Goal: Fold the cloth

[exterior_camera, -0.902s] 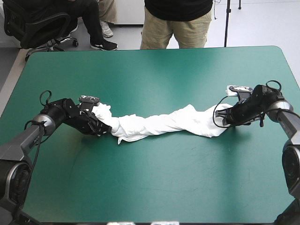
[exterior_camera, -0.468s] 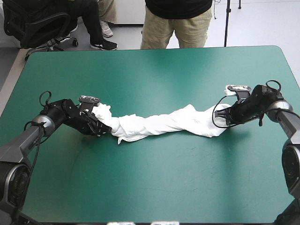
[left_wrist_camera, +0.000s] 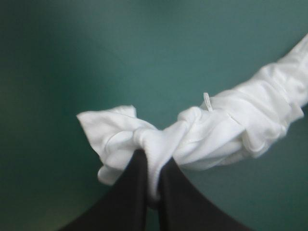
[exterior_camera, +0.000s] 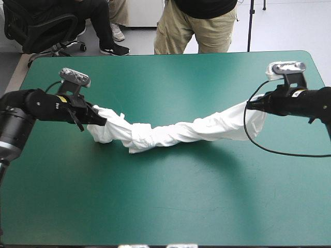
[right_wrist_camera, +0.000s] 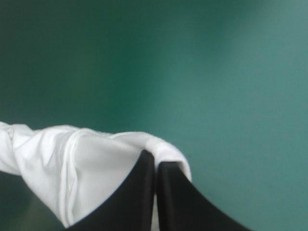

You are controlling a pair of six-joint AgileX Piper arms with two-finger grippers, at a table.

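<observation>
Above the table [exterior_camera: 170, 206], left jaws and right jaws clamp ends of the twisted T-shirt [exterior_camera: 176, 133].

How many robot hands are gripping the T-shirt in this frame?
2. The left hand pinches one end of the twisted T-shirt, toward the left edge of the table. The right hand pinches the opposite end, near the right edge. The middle sags between them.

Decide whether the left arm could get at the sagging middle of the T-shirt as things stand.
Probably not: the left arm has its jaws shut on one end of the T-shirt, the right arm on the other. Nothing on the table blocks it, but it must let go first.
</observation>
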